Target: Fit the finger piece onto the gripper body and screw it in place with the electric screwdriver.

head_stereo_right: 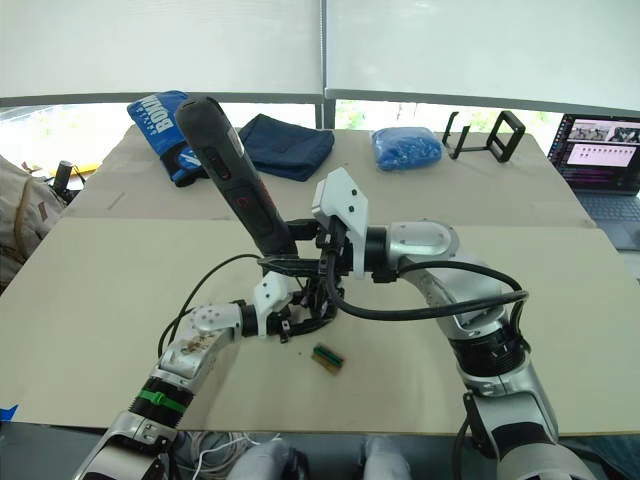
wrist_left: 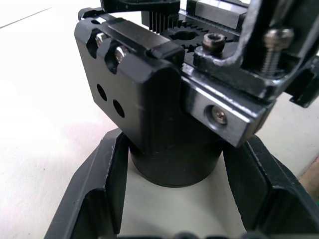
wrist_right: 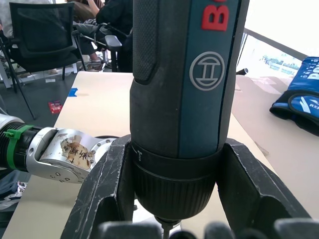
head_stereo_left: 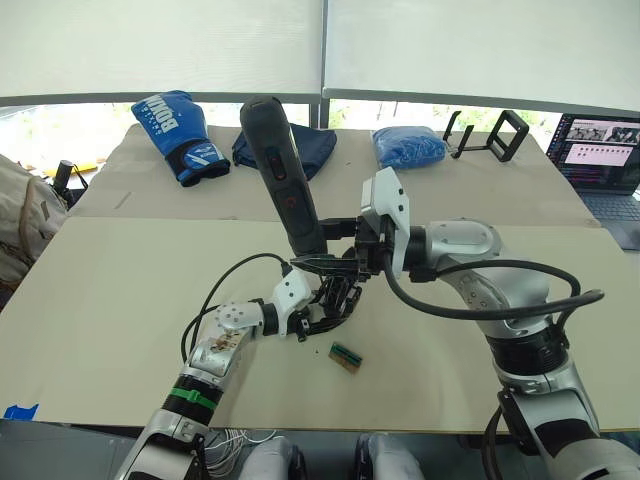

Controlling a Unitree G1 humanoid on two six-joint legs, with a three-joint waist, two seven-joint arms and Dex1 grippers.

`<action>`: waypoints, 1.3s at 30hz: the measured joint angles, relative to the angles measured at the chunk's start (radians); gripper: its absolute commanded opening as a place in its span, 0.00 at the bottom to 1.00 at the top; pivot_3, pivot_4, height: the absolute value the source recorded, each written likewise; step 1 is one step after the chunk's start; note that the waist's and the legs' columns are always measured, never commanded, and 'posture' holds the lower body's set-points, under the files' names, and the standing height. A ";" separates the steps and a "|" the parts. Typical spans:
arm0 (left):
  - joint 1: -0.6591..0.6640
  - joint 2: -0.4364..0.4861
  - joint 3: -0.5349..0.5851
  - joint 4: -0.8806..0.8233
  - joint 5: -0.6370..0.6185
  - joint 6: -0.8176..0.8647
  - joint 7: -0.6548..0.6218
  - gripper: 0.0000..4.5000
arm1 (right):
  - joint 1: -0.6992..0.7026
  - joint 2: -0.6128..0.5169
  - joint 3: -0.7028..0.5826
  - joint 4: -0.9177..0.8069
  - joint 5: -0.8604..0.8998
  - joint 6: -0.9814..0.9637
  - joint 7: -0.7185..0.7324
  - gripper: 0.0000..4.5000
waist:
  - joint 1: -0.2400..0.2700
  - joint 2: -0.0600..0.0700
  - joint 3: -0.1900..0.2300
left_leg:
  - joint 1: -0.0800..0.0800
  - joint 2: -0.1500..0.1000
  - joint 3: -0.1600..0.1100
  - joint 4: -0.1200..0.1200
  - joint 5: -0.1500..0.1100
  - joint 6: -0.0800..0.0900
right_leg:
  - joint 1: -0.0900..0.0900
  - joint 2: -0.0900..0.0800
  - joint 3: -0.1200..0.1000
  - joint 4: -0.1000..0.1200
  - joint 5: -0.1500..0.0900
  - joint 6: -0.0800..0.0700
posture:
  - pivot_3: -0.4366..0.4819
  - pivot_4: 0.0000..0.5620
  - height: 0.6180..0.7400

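- Counter (head_stereo_left: 120, 330): beige surface carrying all items.
- Screwdriver (head_stereo_left: 284, 180): tilted, bit end down over the body; right pincer (wrist_right: 172, 219) clamped on its collar.
- Body (wrist_left: 149, 94): near the counter's middle, barrel gripped between the left pincer (head_stereo_left: 322, 305) fingers (wrist_left: 97, 184).
- Boxing glove (head_stereo_left: 180, 135): blue, far left.
- Small green-brown block (head_stereo_left: 345, 356): lying just beside the body.

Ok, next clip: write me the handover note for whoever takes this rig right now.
Left gripper: shut on the gripper body, holding it at the table.
Right gripper: shut on the electric screwdriver, tilted, lower end down at the gripper body.
Finger piece: cannot tell whether it is fitted.
A small green-brown block lies loose beside the work.
Left: confirm the piece is seated, drive the screw.
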State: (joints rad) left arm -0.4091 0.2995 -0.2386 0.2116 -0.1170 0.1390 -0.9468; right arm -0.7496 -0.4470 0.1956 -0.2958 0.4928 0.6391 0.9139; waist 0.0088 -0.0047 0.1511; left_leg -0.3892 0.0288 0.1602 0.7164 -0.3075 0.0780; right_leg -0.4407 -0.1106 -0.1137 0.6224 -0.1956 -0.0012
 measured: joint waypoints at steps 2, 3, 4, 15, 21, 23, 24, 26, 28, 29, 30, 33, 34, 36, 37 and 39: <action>0.000 0.000 0.000 0.000 0.000 0.000 0.000 0.51 | 0.003 0.004 0.000 0.000 0.000 0.000 -0.004 0.43 | 0.000 0.000 0.000 | 0.000 0.000 0.000 0.000 0.000 0.000 | 0.000 0.000 0.000 0.000 0.000 0.000 | 0.48 0.27 1.00; 0.000 0.000 0.000 0.000 0.000 0.000 0.000 0.51 | 0.003 0.004 -0.001 0.000 0.001 0.000 -0.007 0.43 | 0.000 0.000 0.000 | 0.000 0.000 0.000 0.000 0.000 0.000 | 0.000 0.000 0.000 0.000 0.000 0.000 | 0.48 0.27 1.00; 0.000 0.000 0.000 0.000 0.000 0.000 0.000 0.51 | 0.006 0.007 -0.003 0.000 0.001 0.000 -0.011 0.43 | 0.000 0.000 0.000 | 0.000 0.000 0.000 0.000 0.000 0.000 | 0.000 0.000 0.000 0.000 0.000 0.000 | 0.48 0.27 1.00; -0.001 0.000 -0.001 0.002 0.000 0.001 0.000 0.51 | 0.048 0.028 -0.028 -0.001 0.002 -0.022 -0.043 0.43 | 0.000 0.000 0.000 | 0.000 0.000 0.000 0.000 0.000 0.000 | 0.001 0.000 0.000 0.000 0.000 0.000 | 0.48 0.27 1.00; -0.001 0.001 -0.001 0.001 0.000 0.004 0.000 0.51 | 0.071 0.028 -0.035 -0.005 0.002 -0.054 -0.044 0.43 | 0.000 0.000 0.000 | 0.001 0.000 0.000 0.000 0.000 0.000 | 0.001 0.000 0.000 0.000 0.000 0.000 | 0.48 0.27 1.00; -0.001 0.001 -0.001 -0.001 0.000 0.007 0.000 0.51 | 0.084 0.028 -0.037 -0.011 0.002 -0.069 -0.045 0.43 | 0.000 0.000 0.000 | 0.001 0.000 0.000 0.000 0.000 0.000 | 0.001 0.000 0.000 0.000 0.000 0.000 | 0.48 0.27 1.00; -0.001 0.002 -0.001 -0.001 0.000 0.008 0.000 0.51 | 0.088 0.028 -0.040 -0.012 0.002 -0.072 -0.045 0.43 | 0.000 0.000 0.000 | 0.001 0.000 0.000 0.000 0.000 0.000 | 0.001 0.000 0.000 0.000 0.000 0.000 | 0.48 0.27 1.00; -0.001 0.002 -0.001 -0.001 0.000 0.009 0.000 0.51 | 0.099 0.028 -0.044 -0.015 0.002 -0.084 -0.047 0.43 | 0.000 0.000 0.000 | 0.002 0.000 0.000 0.000 0.000 0.000 | 0.001 0.000 0.000 0.000 0.000 0.000 | 0.48 0.27 1.00; -0.001 0.004 -0.001 -0.002 0.000 0.010 0.000 0.51 | 0.109 0.032 -0.045 -0.017 0.001 -0.098 -0.052 0.43 | -0.001 0.000 0.000 | 0.002 0.000 0.000 0.000 0.000 0.000 | 0.001 0.000 0.000 0.000 0.000 0.000 | 0.48 0.27 1.00; -0.001 0.004 -0.001 -0.002 0.000 0.010 0.000 0.51 | 0.116 0.035 -0.045 -0.018 0.000 -0.108 -0.055 0.43 | -0.001 0.000 0.000 | 0.002 0.000 0.000 0.000 0.000 -0.001 | 0.001 0.001 0.000 0.000 0.000 0.000 | 0.48 0.27 1.00; -0.001 0.004 -0.001 -0.002 0.000 0.010 0.000 0.51 | 0.127 0.040 -0.046 -0.023 0.000 -0.116 -0.064 0.43 | -0.001 0.000 0.000 | 0.002 0.000 0.000 0.000 0.000 -0.001 | 0.001 0.001 0.000 0.000 0.000 0.000 | 0.48 0.27 1.00; -0.001 0.006 -0.001 -0.002 0.000 0.010 0.000 0.51 | 0.150 0.048 -0.048 -0.029 -0.002 -0.139 -0.079 0.43 | -0.002 0.000 0.000 | 0.002 0.000 0.001 0.000 0.000 -0.001 | 0.002 0.001 0.001 0.000 0.000 0.000 | 0.48 0.27 1.00; -0.001 0.007 -0.001 -0.002 0.000 0.010 0.000 0.51 | 0.161 0.049 -0.048 -0.033 -0.004 -0.153 -0.083 0.43 | -0.002 0.000 0.000 | 0.002 0.000 0.000 0.000 0.000 -0.001 | 0.002 0.001 0.001 0.000 0.000 0.000 | 0.48 0.27 1.00; -0.001 0.008 -0.001 -0.002 0.000 0.010 0.000 0.51 | 0.179 0.052 -0.047 -0.044 -0.010 -0.174 -0.088 0.43 | -0.002 0.000 0.000 | 0.003 0.000 0.001 0.000 0.000 -0.001 | 0.002 0.001 0.001 0.001 0.000 0.000 | 0.48 0.27 1.00; -0.001 0.009 -0.001 -0.003 0.000 0.010 -0.001 0.51 | 0.187 0.054 -0.047 -0.048 -0.012 -0.182 -0.090 0.43 | -0.003 0.000 0.000 | 0.003 0.000 0.001 0.000 0.000 -0.001 | 0.002 0.001 0.001 0.001 0.000 0.000 | 0.48 0.27 1.00; -0.001 0.011 -0.001 -0.002 0.000 0.010 -0.001 0.51 | 0.200 0.059 -0.047 -0.051 -0.015 -0.197 -0.094 0.43 | -0.004 0.000 0.000 | 0.003 0.000 0.001 -0.001 0.001 -0.001 | 0.002 0.001 0.001 0.001 0.000 0.000 | 0.48 0.27 1.00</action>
State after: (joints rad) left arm -0.4102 0.3103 -0.2398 0.2092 -0.1174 0.1495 -0.9479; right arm -0.5495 -0.3878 0.1482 -0.3467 0.4777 0.4416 0.8194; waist 0.0053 -0.0042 0.1506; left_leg -0.3858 0.0289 0.1612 0.7159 -0.3070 0.0770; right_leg -0.4387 -0.1098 -0.1125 0.6232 -0.1959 -0.0008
